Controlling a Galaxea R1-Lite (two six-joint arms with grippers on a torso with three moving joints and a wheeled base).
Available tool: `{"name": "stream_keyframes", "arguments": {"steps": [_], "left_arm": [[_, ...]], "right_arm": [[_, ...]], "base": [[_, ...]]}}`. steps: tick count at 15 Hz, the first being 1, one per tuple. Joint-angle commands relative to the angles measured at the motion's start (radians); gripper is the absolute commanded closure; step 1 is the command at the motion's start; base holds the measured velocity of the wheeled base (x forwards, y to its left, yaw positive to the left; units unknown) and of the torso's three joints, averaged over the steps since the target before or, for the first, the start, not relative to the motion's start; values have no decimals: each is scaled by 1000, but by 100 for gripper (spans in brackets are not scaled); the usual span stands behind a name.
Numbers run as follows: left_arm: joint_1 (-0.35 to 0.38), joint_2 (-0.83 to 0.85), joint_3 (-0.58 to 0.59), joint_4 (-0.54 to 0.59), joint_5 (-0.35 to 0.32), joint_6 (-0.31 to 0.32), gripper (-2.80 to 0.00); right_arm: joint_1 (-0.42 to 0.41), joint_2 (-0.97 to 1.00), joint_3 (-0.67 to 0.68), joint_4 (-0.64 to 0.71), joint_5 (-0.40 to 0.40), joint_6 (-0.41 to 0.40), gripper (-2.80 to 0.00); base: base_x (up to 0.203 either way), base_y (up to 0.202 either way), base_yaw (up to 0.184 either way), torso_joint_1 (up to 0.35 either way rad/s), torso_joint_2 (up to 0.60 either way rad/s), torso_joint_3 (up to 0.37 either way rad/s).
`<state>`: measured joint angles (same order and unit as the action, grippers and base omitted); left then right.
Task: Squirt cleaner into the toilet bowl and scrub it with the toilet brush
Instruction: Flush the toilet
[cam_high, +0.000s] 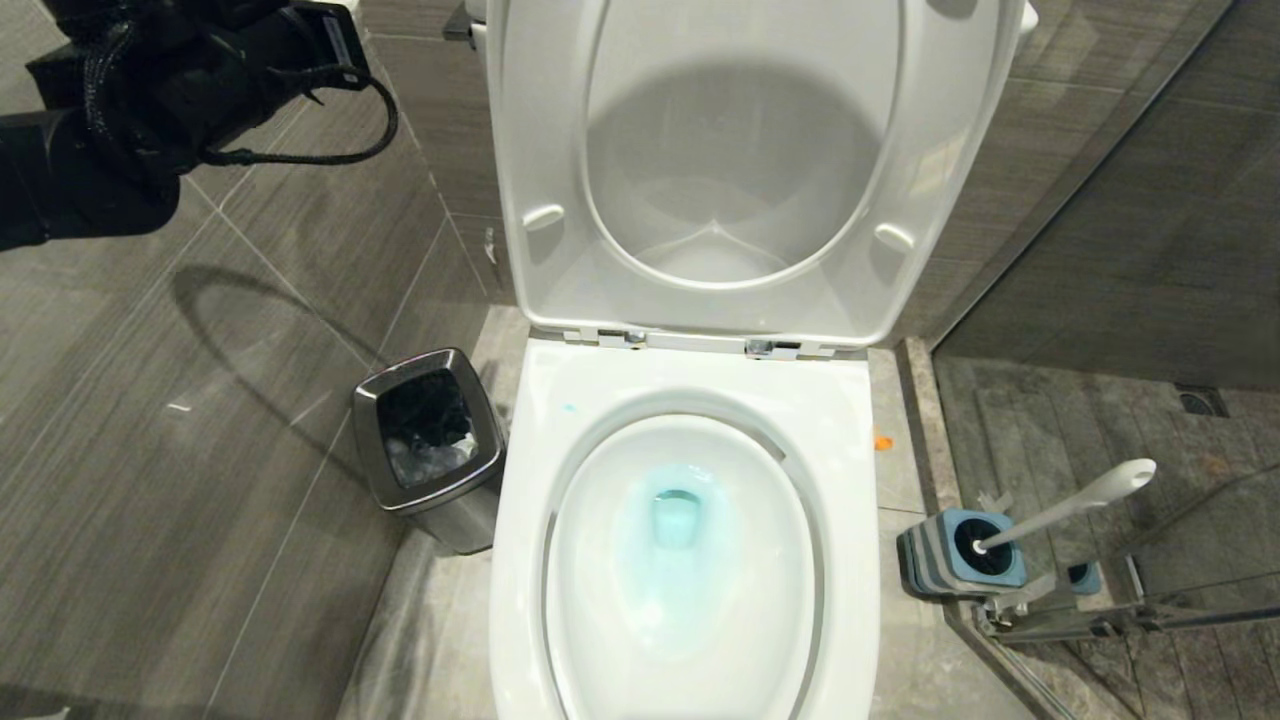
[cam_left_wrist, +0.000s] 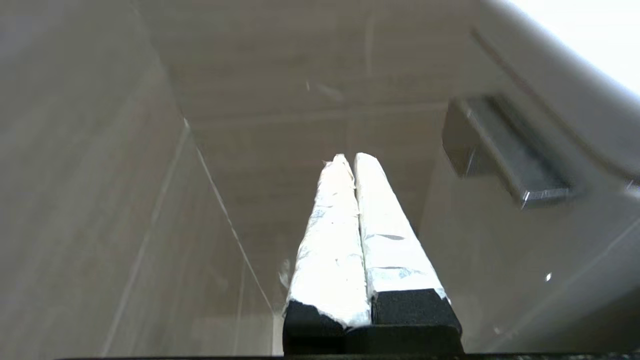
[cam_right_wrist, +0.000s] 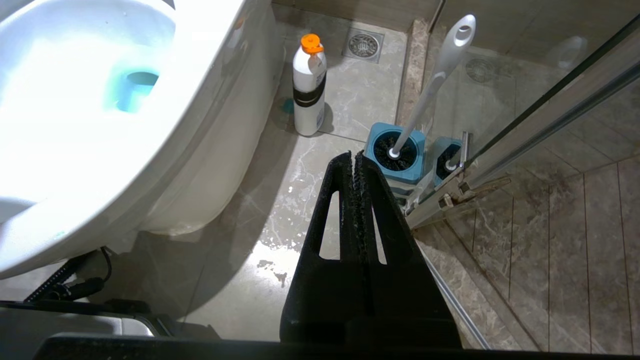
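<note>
While the left gripper (cam_left_wrist: 354, 159) is raised beside the toilet bowl (cam_high: 520, 600) lid, both grippers are pressed closed, empty

Blue-tinted toilet bowl (cam_high: 690, 400), toilet brush (cam_high: 1065, 507) docked

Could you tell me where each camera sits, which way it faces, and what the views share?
Head view: high up, looking down at the toilet bowl with seat raised, the bin and the toilet brush; the left arm shows upper left.
Left wrist view: behind the shut left gripper, facing tiled wall.
Right wrist view: low beside the bowl, behind the shut right gripper, facing floor and a bottle.
Head and right wrist views share the bowl, the blue cleaner and the brush.
</note>
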<state>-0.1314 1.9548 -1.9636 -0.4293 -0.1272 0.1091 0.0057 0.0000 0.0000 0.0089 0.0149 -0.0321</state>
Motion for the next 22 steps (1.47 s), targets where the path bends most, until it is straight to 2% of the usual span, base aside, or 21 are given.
{"name": "stream_keyframes", "arguments": {"steps": [1, 4, 7, 10, 12, 14, 22], "left_arm": [[7, -5, 0, -26, 3, 0, 0], [2, -3, 0, -48, -5, -29, 0], [-34, 2, -1, -90, -6, -74, 0], [-77, 7, 0, -120, -5, -145, 0], [-94, 11, 0, -125, -6, -162, 0], [-112, 18, 0, -125, -6, -207, 0], [-151, 57, 2, -121, -6, -217, 0]], "right_arm": [[0, 0, 1, 0, 0, 0, 0], [0, 0, 1, 0, 0, 0, 0], [0, 0, 2, 0, 0, 0, 0], [0, 0, 1, 0, 0, 0, 0], [0, 0, 1, 0, 0, 0, 0], [0, 0, 0, 0, 0, 0, 0], [0, 0, 0, 0, 0, 0, 0]], "base": [[0, 0, 0, 0, 0, 0], [0, 0, 0, 0, 0, 0], [0, 0, 0, 0, 0, 0], [0, 0, 0, 0, 0, 0], [0, 0, 0, 0, 0, 0], [0, 0, 0, 0, 0, 0], [0, 0, 0, 0, 0, 0]]}}
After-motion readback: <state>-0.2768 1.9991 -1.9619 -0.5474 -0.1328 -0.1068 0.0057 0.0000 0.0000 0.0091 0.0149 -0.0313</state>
